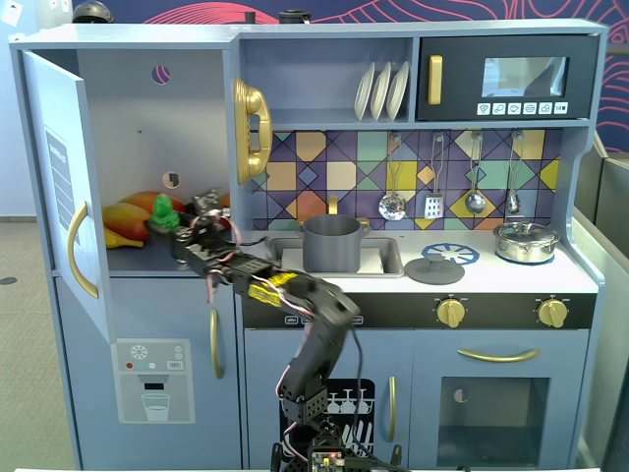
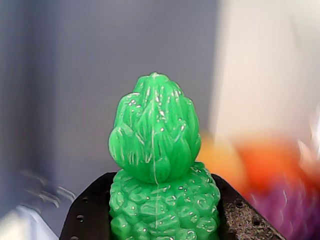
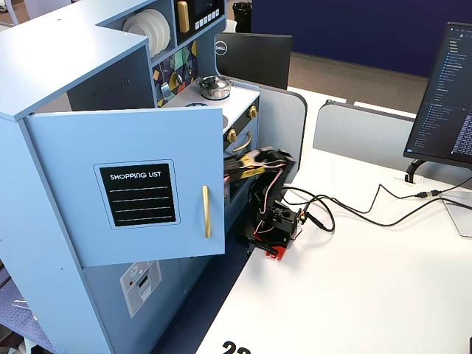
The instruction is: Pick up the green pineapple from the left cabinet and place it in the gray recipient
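Reaching into the tall pale blue-gray toy fridge compartment (image 1: 138,147), the black two-finger gripper (image 1: 175,234) has its jaws clenched on the small bright green bumpy plastic pineapple (image 1: 162,213). The wrist view confirms this: the pineapple (image 2: 157,170) stands upright, leafy top uppermost, with black jaw parts pressed against both flanks of its body. It is held up clear above the compartment shelf, just ahead of an orange-yellow mango (image 1: 128,218).

The compartment door (image 3: 133,184) stands open, bearing a black "shopping list" panel and a gold handle. The matte gray cylindrical pot (image 1: 331,243) rests in the sink recess of the pale countertop (image 1: 531,275), well apart from the pineapple; a flat gray round lid (image 1: 434,267) and a shiny silver lidded pot (image 1: 526,241) lie further right.

The arm's base (image 3: 274,225) stands on a white desk (image 3: 354,295) against the toy kitchen. A dark monitor (image 3: 446,96) and gray partition panels (image 3: 361,133) occupy the office beyond.
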`<state>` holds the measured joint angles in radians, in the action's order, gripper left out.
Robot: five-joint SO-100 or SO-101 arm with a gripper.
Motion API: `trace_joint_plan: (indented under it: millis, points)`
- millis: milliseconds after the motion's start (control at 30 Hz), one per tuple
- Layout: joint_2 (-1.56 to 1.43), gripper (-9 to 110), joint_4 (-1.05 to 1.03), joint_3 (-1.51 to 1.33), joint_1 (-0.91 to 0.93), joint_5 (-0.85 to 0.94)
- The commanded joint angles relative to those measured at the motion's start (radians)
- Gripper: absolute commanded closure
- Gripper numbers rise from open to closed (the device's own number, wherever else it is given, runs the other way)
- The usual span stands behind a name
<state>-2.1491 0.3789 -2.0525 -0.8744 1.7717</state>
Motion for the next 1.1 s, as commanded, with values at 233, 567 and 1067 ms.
trace_joint_plan:
  millis: [233,567,1067]
  points:
    - [-0.552,102,0.055,-0.129,0.152,0.071]
    - [-0.730,102,-0.293,-0.044,0.781,-0.311]
    - [-0.261,101,-0.873,0.364,0.968,-0.275]
